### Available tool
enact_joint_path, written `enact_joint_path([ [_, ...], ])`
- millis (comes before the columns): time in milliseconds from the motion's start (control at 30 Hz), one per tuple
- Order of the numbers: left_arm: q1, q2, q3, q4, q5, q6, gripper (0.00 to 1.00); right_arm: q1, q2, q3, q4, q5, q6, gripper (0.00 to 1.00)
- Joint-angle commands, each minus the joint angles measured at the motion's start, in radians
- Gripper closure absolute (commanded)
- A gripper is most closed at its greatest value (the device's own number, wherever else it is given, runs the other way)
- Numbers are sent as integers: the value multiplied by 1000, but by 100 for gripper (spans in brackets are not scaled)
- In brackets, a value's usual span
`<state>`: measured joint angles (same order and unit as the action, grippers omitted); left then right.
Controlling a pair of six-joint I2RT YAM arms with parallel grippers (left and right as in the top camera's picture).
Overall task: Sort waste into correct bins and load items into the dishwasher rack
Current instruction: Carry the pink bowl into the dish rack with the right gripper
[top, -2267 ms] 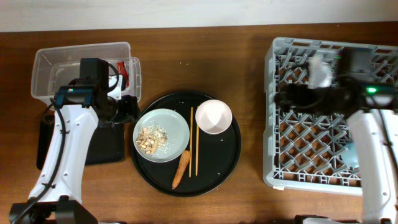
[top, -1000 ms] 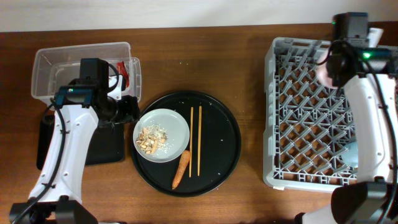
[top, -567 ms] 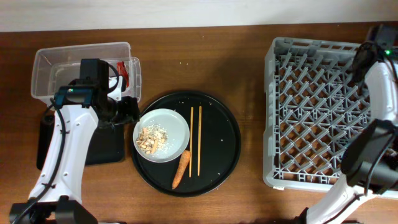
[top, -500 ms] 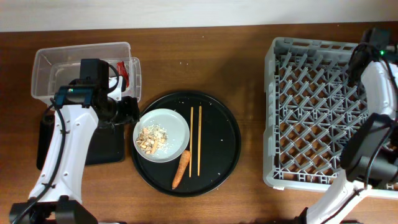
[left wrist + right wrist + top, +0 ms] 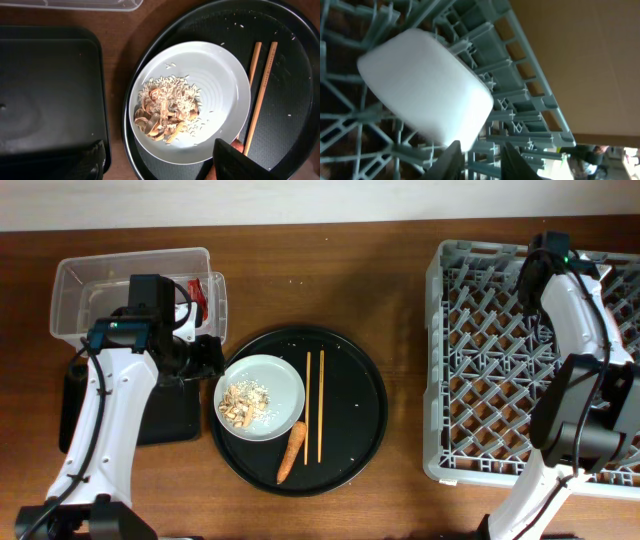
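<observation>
Left gripper (image 5: 162,162): fingers spread wide and released, gripping nothing. One finger is at the bottom left of the left wrist view, over the flat black tray (image 5: 50,95). The other is at the bottom right, at the near rim of the pale plate (image 5: 215,85).

The plate sits on the left part of the round black tray (image 5: 350,440), centre of the overhead frame. Beige food scraps (image 5: 160,112) with rice grains are piled on the plate's left half.

Two wooden chopsticks (image 5: 260,100) lie side by side on the round tray just right of the plate, apart from it. The carrot (image 5: 291,452) lies tilted on the round tray below the plate, lower centre of the overhead frame.

The clear tub (image 5: 100,290) is at upper left on the wooden table (image 5: 400,280), with the red wrapper (image 5: 198,290) inside at its right end. The flat black tray is just below the tub, partly under the left arm.

Right gripper (image 5: 483,160): fingers parted, with rack lattice showing in the gap, so it looks released. The white bowl (image 5: 425,90) lies tilted on the pegs of the grey dishwasher rack (image 5: 530,100), upper left of the right wrist frame, close to the rack's wall. The bowl's lower edge is right at one fingertip; I cannot tell whether they touch.

In the overhead view the rack fills the right side. The right arm reaches over its upper edge and hides the bowl.
</observation>
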<state>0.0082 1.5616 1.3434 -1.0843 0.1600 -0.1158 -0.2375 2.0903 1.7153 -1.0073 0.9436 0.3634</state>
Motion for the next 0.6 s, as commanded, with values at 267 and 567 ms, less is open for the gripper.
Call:
enact_joint_path([
  [267,6,-12,2,-2,-10,12,18,90,-383,10,-203,-931,-101,42],
  [567,6,-12,0,-10,-30,12,17,682,-264,-1,-248,-1038,70,41],
])
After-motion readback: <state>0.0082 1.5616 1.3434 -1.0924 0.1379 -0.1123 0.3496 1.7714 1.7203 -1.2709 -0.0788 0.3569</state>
